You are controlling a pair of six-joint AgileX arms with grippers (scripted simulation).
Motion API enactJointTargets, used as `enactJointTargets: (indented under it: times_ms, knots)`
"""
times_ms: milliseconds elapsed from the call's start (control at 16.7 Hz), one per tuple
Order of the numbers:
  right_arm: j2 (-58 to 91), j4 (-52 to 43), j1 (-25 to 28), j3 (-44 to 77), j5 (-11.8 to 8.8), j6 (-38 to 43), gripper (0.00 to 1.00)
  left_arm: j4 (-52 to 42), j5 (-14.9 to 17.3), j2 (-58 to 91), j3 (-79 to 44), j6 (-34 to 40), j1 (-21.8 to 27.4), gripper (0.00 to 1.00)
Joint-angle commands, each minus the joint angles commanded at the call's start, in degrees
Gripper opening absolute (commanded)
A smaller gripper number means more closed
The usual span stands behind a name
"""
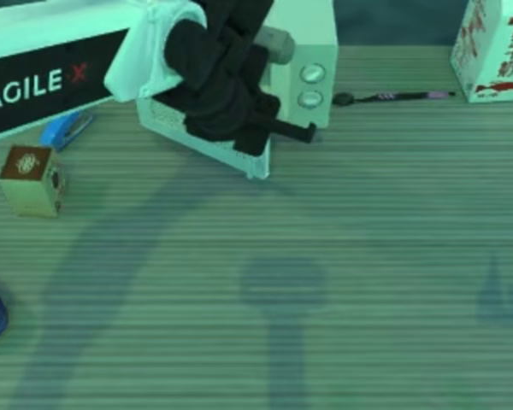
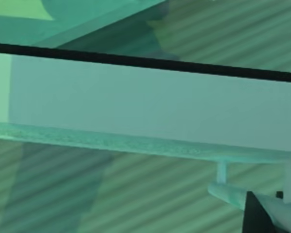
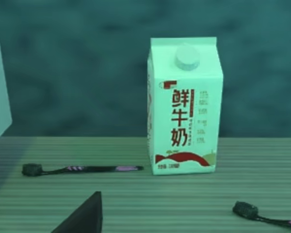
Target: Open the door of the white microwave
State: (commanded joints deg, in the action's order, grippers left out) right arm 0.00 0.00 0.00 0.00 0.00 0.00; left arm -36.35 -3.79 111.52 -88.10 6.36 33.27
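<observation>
Top view: flat white door (image 1: 207,137) with grey mesh window stands ajar from the boxy white microwave (image 1: 306,51) at the table's far edge.
Left gripper (image 1: 303,131): at the door's free end, finger state unclear.
Door axis: runs leftward from gripper.
Right arm: only a fingertip seen.

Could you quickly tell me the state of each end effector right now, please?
Left end effector: at the handle of the door, partly swung out; open or shut cannot be told.
Right end effector: a fingertip in view, touching nothing.
</observation>
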Motion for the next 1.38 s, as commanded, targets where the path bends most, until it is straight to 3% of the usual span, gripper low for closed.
enactJointTargets:
  times_ms: [1380]
  knots:
    - [0.0, 0.0, 0.0, 0.0, 0.0, 0.0, 1.00, 1.1, 2.4, -2.5, 3.4, -4.2, -1.1, 0.00]
